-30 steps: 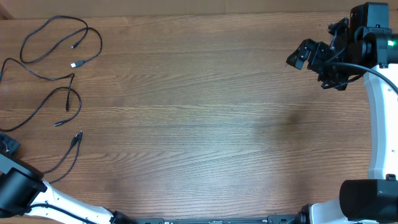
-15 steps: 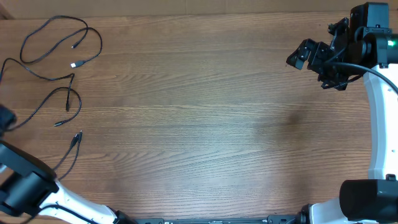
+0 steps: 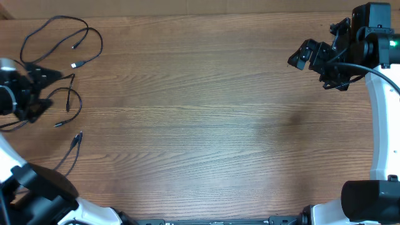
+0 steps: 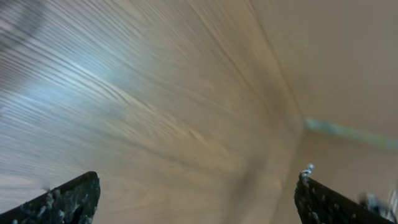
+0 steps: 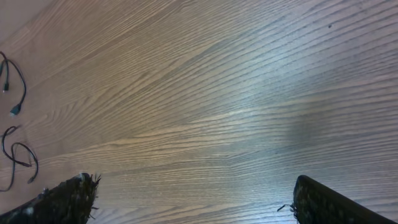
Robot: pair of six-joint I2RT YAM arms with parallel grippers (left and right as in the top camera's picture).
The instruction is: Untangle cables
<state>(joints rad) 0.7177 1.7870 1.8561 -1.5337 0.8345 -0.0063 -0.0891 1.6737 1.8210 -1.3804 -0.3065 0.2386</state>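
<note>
The cables [image 3: 74,64] lay at the far left corner of the table [image 3: 206,112], all on the left arm's side. They were thin black cords in loose loops. One large loop sat nearest the back edge, with a silver-tipped plug [image 3: 75,65] inside its curve. A smaller loop [image 3: 79,103] lay below it, and a further cord ran toward the front edge, ending in a plug [image 3: 78,135]. The cords crossed at a few points near the middle of the group, so I judged the untangling as not finished.

My left gripper [image 3: 45,89] was moving fast at the left margin of that group, just beside the small loop, with its fingers pointing toward the cords. The jaws stood wide apart. In the left wrist view the left gripper [image 4: 199,205] showed only its two fingertips at the bottom corners, with nothing between them. That view was heavily smeared, and no cord could be identified in it. I judged that this position put the open jaws too high above the cords to close on one strand.

My right gripper [image 3: 312,62] was held above the far right of the table, well apart from the cables. Its jaws were also wide and empty. The right wrist view showed bare wood between the fingertips of the right gripper [image 5: 196,202], with the cords [image 5: 18,81] small at the left edge. I judged that this pose kept the right arm clear of the working area.
</note>
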